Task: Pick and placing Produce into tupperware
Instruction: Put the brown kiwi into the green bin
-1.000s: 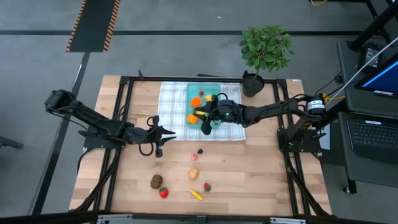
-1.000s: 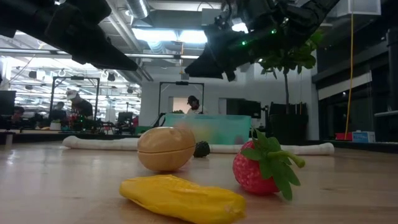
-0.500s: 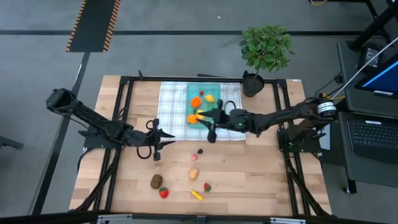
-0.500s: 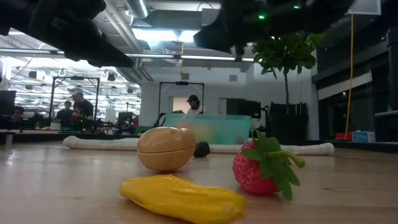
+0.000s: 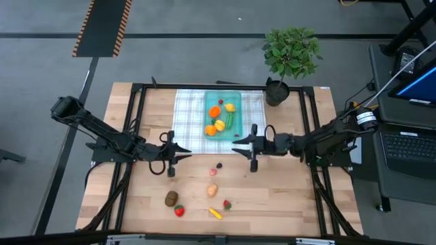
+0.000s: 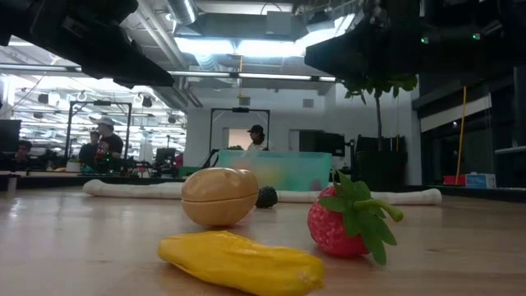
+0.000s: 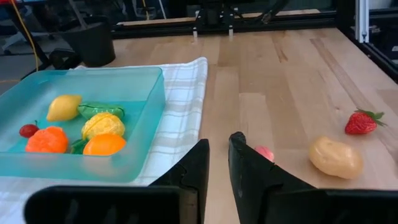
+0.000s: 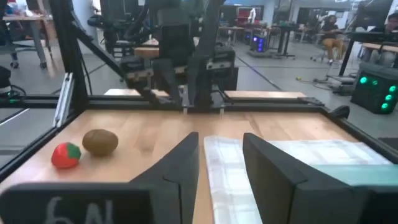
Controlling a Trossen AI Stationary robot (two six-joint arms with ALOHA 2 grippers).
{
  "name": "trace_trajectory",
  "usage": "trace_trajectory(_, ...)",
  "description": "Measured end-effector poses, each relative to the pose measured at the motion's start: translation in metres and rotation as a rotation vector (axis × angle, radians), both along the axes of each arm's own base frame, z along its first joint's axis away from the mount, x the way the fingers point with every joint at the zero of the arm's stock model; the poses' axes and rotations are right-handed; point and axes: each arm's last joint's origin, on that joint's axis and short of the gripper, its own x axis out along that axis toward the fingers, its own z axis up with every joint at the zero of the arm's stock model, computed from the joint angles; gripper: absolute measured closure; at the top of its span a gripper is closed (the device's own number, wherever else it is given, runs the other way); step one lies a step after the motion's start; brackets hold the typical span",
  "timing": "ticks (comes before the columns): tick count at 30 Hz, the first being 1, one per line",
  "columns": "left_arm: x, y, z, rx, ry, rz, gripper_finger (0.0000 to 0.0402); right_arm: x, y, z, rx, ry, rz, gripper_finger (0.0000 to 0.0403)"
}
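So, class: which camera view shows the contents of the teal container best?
The left wrist view: the container sits close and open, each fruit distinct. The high view shows it small, from above. The low view shows only its near wall. The right wrist view catches just an edge.

The dark left arm is reaching in from the left edge of the tabletop, its left gripper (image 5: 182,151) pointing toward the centre, its fingers (image 7: 194,167) standing close together with only a slim gap. The dark right arm is stretching in from the right side, its right gripper (image 5: 238,144) pointing leftward, its fingers (image 8: 180,163) parted around nothing.
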Motion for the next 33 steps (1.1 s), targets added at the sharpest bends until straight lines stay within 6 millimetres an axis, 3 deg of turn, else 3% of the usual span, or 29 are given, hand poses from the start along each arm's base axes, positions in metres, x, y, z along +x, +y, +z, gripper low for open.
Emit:
trace_trajectory(5, 0.0, 0.0, 0.0, -0.064, -0.008, 0.012, 0.0353, 0.0, 0.002, -0.002, 0.017, 0.02, 0.006, 0.0276)
trace_trajectory(8, 0.0, -0.001, 0.0, -0.097, -0.013, 0.019, 0.0335, 0.0, 0.002, -0.002, 0.016, 0.023, 0.006, 0.0276)
trace_trajectory(19, -0.002, -0.007, 0.0, -0.097, -0.012, -0.014, 0.0156, -0.001, 0.006, -0.003, 0.015, 0.032, 0.022, 0.0276)
trace_trajectory(22, -0.003, -0.008, 0.0, -0.1, -0.014, -0.015, 0.0124, -0.001, 0.007, -0.003, 0.015, 0.032, 0.024, 0.0276)
trace_trajectory(27, -0.009, -0.011, 0.007, -0.134, -0.024, -0.094, 0.011, -0.001, 0.007, -0.003, 0.017, 0.032, 0.024, 0.0276)
trace_trajectory(33, -0.022, -0.013, 0.012, -0.263, -0.023, -0.071, 0.0109, -0.001, 0.006, -0.003, 0.016, 0.032, 0.023, 0.0276)
